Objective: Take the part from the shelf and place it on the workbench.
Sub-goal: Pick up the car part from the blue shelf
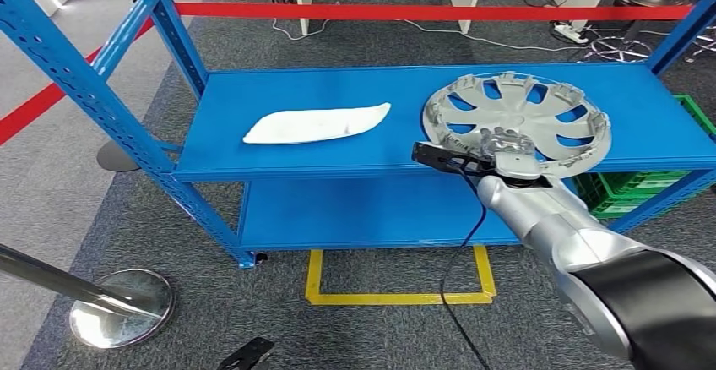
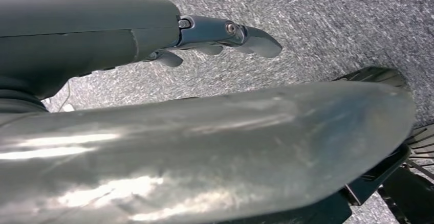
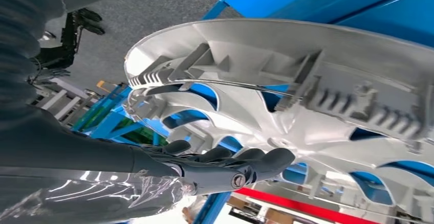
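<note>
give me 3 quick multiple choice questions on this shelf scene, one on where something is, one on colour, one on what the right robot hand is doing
1. Where does the white curved part lie?
A. left on the top shelf
B. on the floor
C. in the green crate

2. What colour is the shelf?
A. red
B. blue
C. yellow

3. What is the right robot hand doing?
A. hanging by the floor
B. holding the white part
C. reaching onto the near edge of the silver wheel cover

Answers: 1 A, it rests on the top board left of the wheel cover. 2 B, frame and boards are blue. 3 C, its fingers lie against the cover's spokes.
</note>
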{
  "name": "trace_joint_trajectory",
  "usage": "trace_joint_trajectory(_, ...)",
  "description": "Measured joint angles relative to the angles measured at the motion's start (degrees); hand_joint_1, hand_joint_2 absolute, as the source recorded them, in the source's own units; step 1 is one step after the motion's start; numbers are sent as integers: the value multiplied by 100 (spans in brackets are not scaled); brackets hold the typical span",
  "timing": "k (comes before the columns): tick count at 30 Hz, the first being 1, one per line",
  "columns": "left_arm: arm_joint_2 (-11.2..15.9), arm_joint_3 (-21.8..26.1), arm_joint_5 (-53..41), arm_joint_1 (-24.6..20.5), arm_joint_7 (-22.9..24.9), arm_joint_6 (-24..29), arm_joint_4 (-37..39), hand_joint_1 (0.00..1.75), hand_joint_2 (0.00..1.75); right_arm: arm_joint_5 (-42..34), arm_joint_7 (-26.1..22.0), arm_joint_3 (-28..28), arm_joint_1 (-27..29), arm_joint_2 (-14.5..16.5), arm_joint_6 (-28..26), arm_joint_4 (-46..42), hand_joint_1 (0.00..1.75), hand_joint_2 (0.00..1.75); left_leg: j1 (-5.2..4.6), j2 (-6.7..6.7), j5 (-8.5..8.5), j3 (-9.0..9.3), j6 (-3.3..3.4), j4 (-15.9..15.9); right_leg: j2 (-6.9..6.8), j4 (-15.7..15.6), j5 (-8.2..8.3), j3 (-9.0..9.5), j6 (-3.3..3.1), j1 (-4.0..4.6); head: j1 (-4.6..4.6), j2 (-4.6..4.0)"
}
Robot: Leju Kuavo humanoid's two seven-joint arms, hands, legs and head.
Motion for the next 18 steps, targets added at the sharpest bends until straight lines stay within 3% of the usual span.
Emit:
trace_joint_trajectory(15, -3, -5, 0, -8, 4, -3, 0, 0, 0, -102, 209, -250, 138, -150, 162, 95, 0, 175, 0, 0, 0, 0, 0, 0, 0, -1, 0, 0, 0, 0, 0, 0)
trace_joint_trajectory(17, -4, -10, 0, -11, 5, -5, 0, 0, 0, -134, 283, -283, 165, -176, 217, 109, 11, 175, 0, 0, 0, 0, 0, 0, -1, -1, 0, 0, 0, 0, 0, 0)
trace_joint_trajectory(18, -6, -19, 0, -13, 6, -8, 0, 0, 0, -156, 324, -304, 189, -195, 261, 116, 47, 175, 0, 0, 0, 0, 0, 0, -1, -1, 0, 0, 0, 0, 0, 0)
